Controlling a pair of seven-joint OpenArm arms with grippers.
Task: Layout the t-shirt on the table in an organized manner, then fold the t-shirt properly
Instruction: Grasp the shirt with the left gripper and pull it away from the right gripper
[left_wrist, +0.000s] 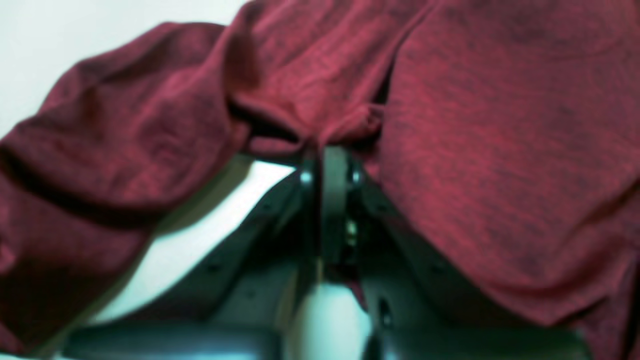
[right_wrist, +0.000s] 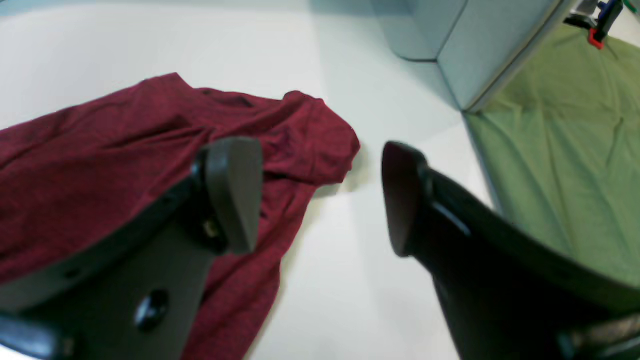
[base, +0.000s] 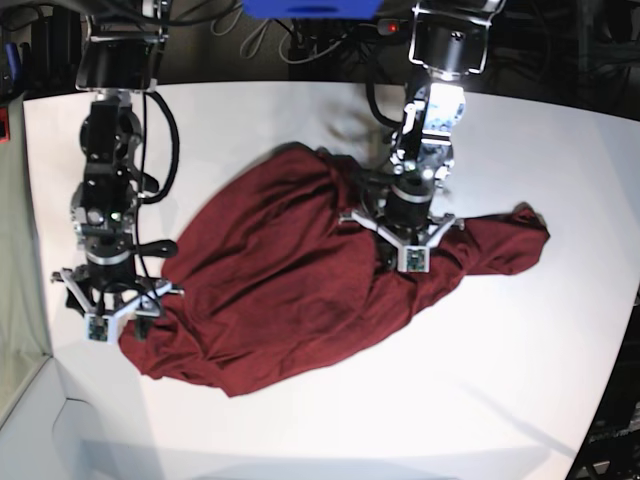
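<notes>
The maroon t-shirt (base: 290, 290) lies crumpled in a wide heap across the middle of the white table (base: 500, 400), with one sleeve reaching out to the right. My left gripper (left_wrist: 332, 162) is shut on a bunched fold of the t-shirt (left_wrist: 500, 150) near the heap's upper right; in the base view this left gripper (base: 408, 258) presses into the cloth. My right gripper (right_wrist: 317, 197) hangs open over the t-shirt's (right_wrist: 100, 165) edge and the bare table (right_wrist: 350, 300), holding nothing. In the base view the right gripper (base: 115, 315) is at the heap's lower-left edge.
A green cloth (right_wrist: 565, 165) lies beyond the table's edge beside my right gripper, with a pale grey panel (right_wrist: 475, 45) standing behind it. Cables and dark equipment (base: 300, 30) line the table's far side.
</notes>
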